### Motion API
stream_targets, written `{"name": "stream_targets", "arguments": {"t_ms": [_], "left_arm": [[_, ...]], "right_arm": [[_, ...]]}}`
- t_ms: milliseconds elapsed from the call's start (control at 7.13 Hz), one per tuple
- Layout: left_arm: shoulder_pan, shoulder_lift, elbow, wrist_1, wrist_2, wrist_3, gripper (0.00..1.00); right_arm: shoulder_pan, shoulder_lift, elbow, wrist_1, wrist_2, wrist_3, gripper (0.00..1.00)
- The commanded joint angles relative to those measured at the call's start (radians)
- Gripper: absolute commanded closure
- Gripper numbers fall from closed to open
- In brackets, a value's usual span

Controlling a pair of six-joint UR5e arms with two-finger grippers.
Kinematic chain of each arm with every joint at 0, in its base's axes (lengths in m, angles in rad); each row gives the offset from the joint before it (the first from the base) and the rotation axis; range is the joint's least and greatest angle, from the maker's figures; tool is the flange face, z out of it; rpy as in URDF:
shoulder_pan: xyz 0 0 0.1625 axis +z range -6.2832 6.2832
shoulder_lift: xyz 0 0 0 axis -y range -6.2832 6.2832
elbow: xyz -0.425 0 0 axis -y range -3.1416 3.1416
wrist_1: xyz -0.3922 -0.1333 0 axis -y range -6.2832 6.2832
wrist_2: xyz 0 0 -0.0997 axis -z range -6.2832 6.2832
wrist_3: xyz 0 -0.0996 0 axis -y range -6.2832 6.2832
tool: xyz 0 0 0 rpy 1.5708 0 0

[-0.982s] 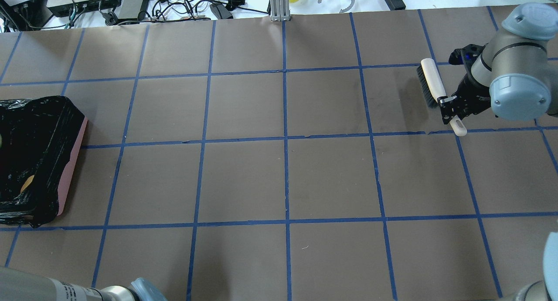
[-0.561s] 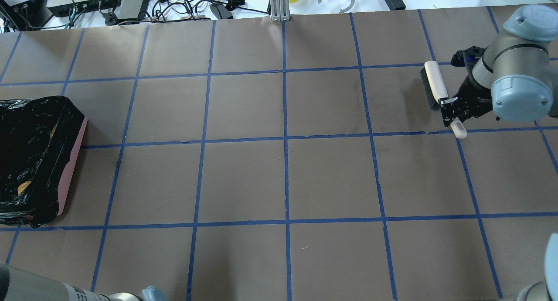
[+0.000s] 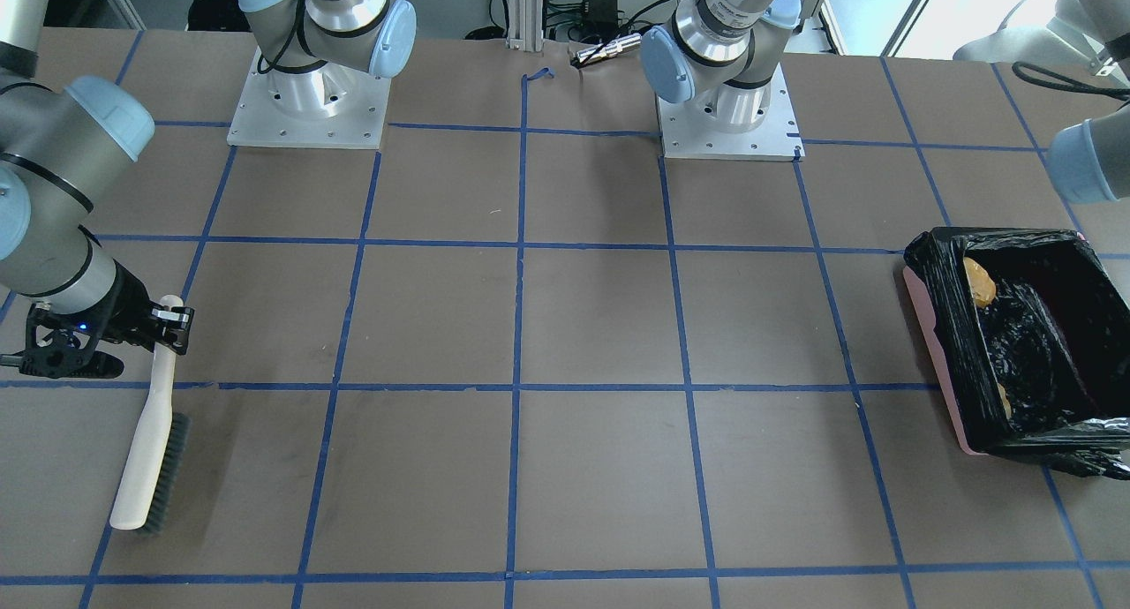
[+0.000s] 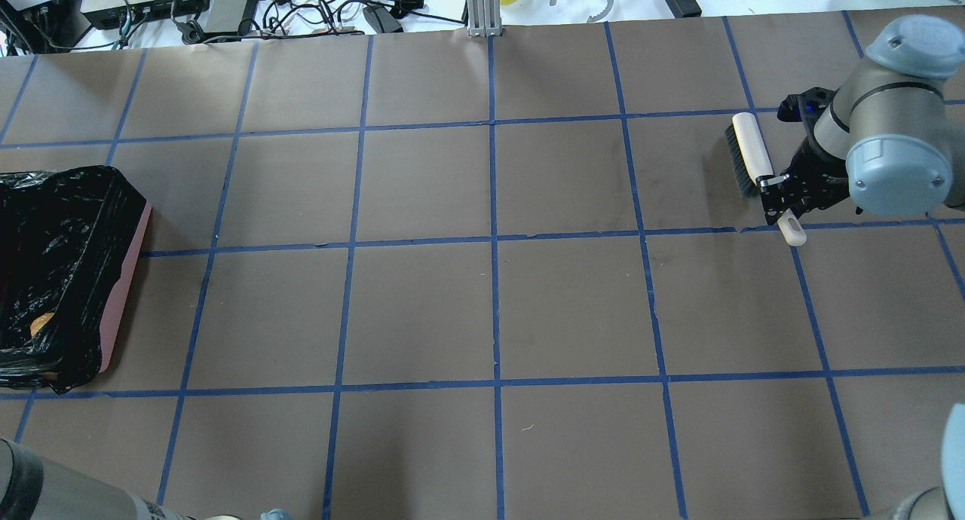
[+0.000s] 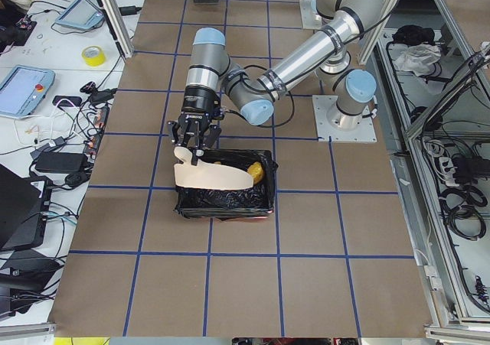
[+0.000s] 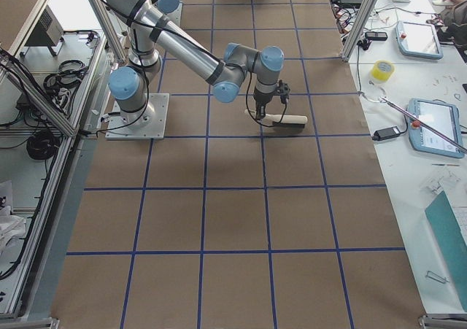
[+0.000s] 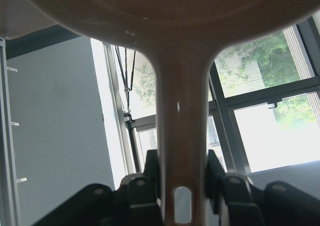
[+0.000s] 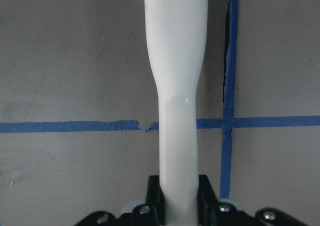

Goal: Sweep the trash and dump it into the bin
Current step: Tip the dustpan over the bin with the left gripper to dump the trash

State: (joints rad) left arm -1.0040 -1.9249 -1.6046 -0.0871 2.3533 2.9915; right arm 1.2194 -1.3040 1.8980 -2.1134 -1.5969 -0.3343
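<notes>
The bin (image 4: 124,279), a pink tub lined with a black bag, stands at the table's left end; it also shows in the front view (image 3: 936,335) and the left view (image 5: 222,201). A golden-brown lump (image 3: 978,282) lies inside it. The foam wedge and the cream slice are hidden. My left gripper (image 7: 182,188) is shut on the handle of the whitish dustpan (image 5: 210,178), which hangs tilted over the bin. My right gripper (image 4: 776,196) is shut on the handle of a cream brush (image 4: 746,147) with dark bristles, low over the table's far right.
Cables, boxes and a metal post (image 4: 482,7) line the table's far edge. The two arm bases (image 3: 309,106) stand on white plates on the robot's side. Blue tape lines grid the brown table (image 4: 490,309).
My right gripper and the brush have shifted slightly nearer. The left arm has shifted in the overhead view's bottom left. A golden scrap has shifted inside the bin.
</notes>
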Motion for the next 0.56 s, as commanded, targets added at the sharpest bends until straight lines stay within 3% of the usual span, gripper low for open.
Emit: {"name": "stream_targets", "arguments": {"t_ms": [0,280,421], "left_arm": [[-0.065,-0.026,-0.065,0.165,0.119,0.017,1.0],[-0.087,-0.02,-0.086,0.205,0.109,0.021,1.0],[-0.091,-0.011,-0.081,0.199,0.086,0.026,1.0]], "right_arm": [[0.0,0.0,0.001,-0.001,-0.005,0.0,0.96],[0.0,0.005,0.003,0.004,0.002,-0.003,0.71],[0.0,0.006,0.003,0.004,0.005,-0.002,0.66]]}}
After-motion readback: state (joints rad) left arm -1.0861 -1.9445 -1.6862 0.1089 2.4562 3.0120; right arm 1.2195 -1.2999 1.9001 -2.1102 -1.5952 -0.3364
